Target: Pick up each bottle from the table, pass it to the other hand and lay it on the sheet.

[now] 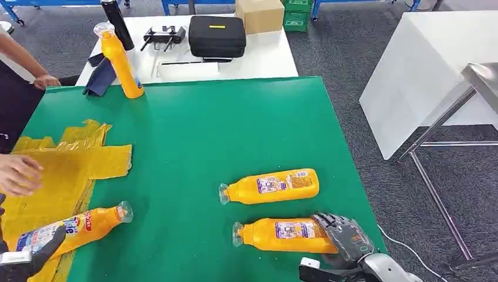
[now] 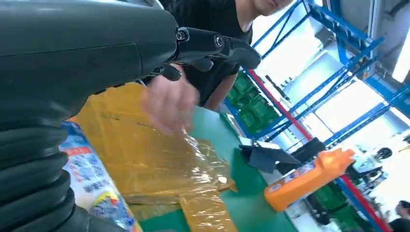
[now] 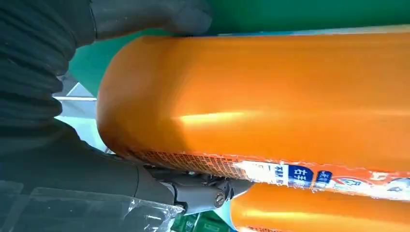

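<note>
I count four orange plastic bottles on the green table top (image 1: 199, 129). One lies on its side at the edge of the crinkled yellow plastic sheet (image 1: 70, 170), its body partly on the sheet and its clear cap end (image 1: 124, 210) out over the green. My left hand (image 1: 29, 255) sits at the base of that sheet-side bottle (image 1: 76, 229); from the head view and the left wrist view I cannot tell whether the fingers grip it or have let go, so I read this one as just about delivered (a judgement, not a certainty).

My right hand (image 1: 343, 235) has its dark fingers wrapped around the base of the nearest lying bottle (image 1: 282, 235); the right wrist view shows the thumb (image 3: 150, 17) over the top of the orange body (image 3: 261, 101) and fingers underneath, so it is held, though it looks to be resting on the table. Next comes the lift and the pass across.

Left after that: the second lying bottle (image 1: 271, 185) just beyond it, and the upright bottle (image 1: 120, 61) at the far left edge. A person's hand (image 1: 17, 173) moves above the sheet, near where bottles must land.
</note>
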Robot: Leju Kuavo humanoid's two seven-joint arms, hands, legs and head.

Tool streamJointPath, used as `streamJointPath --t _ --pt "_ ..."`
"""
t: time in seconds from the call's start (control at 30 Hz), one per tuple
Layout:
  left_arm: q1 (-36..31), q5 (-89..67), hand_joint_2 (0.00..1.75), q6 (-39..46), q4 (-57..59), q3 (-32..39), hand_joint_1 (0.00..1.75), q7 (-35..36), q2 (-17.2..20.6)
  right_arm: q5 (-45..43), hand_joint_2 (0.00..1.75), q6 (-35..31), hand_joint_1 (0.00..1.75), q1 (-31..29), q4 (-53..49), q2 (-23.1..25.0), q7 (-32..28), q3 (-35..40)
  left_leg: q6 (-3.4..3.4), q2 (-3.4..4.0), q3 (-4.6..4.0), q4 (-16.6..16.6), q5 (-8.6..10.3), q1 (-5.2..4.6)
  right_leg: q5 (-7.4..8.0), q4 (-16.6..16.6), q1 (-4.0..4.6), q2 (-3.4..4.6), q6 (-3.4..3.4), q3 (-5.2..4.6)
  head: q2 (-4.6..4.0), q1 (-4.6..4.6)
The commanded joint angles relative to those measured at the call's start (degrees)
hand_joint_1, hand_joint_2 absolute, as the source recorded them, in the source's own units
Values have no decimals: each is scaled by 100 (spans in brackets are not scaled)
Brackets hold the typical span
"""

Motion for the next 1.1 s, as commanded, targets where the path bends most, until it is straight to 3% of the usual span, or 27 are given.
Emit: streamJointPath --t 0.03,0.1,0.17,0.2,0.27,0.37,0.43,0.53,0.57,0.67,0.73,0.8,0.97,1.1 --pt "-68 1168 175 -967 11 -635 0 151 117 -282 175 31 175 -116 1077 453 -6 458 -13 -8 18 -6 -2 11 -3 -15 12 -17 -8 28 0 -2" --pt "-52 2521 175 -2380 9 -659 0 600 140 -316 175 -9 175 -268 1390 824 -67 460 -15 -2 31 -10 -1 18 1 -24 18 -13 -10 37 0 0" --pt "-46 2519 175 -2387 15 -648 0 596 102 -309 175 12 175 -340 1485 910 -67 482 -12 8 46 -11 -7 20 3 -26 19 -7 -11 36 0 0" --pt "66 4014 175 -3605 78 -545 0 1161 99 -376 175 -66 175 -453 1690 1087 -266 410 -2 15 56 -5 -22 21 0 -23 20 2 -8 27 0 2" --pt "457 5088 175 -4776 -76 -251 0 1611 -77 -606 175 -309 175 -602 1944 1414 -827 151 -4 58 85 -10 -62 14 -8 -21 14 38 -12 28 0 0" --pt "797 5600 175 -5674 -353 154 0 1963 -541 -795 175 -496 175 -599 1892 1696 -1270 -202 -8 140 97 -21 -78 24 -9 -37 25 114 -15 81 0 0" --pt "821 6022 175 -6066 -489 225 0 2292 -811 -1040 175 -949 175 -394 1489 2061 -1906 -617 -10 133 111 -13 -77 25 1 -24 25 102 -26 98 0 0" --pt "868 6041 175 -6341 -807 218 0 2298 -1532 -1798 175 -1395 175 169 236 2603 -2904 -985 -13 94 105 2 -57 25 -16 -9 27 71 -24 89 0 -2" --pt "917 6148 175 -6357 -841 67 0 2372 -1636 -1874 175 -1435 175 243 -36 2694 -2992 -974 -11 78 94 9 -55 26 -23 -3 28 56 -23 83 0 0" --pt "940 6112 175 -6259 -856 -48 0 2344 -1639 -1862 175 -1402 175 254 -153 2702 -2906 -936 -4 35 53 10 -41 17 -24 4 19 18 -17 58 0 -7" --pt "1040 6509 175 -6261 -783 -471 0 2355 -1639 -2294 175 -1303 175 247 -277 2899 -3442 -973 -3 31 49 6 -39 21 -22 -3 22 15 -16 58 0 -6" --pt "1112 6329 175 -6000 -826 -943 0 2149 -1639 -2400 175 -1153 175 158 -342 3104 -3522 -861 -1 25 48 7 -37 18 -25 -1 20 9 -13 55 0 0" --pt "1106 5277 175 -4693 -663 -2311 0 1198 -1061 -2531 175 -863 175 -339 102 3514 -3424 -402 -5 18 36 6 -32 16 -25 -1 19 5 -4 45 0 0" --pt "1021 4973 175 -4142 -580 -2859 0 906 -759 -2648 175 -820 175 -627 412 3685 -3339 -138 -7 25 36 0 -29 16 -20 -6 19 12 -6 45 0 0"
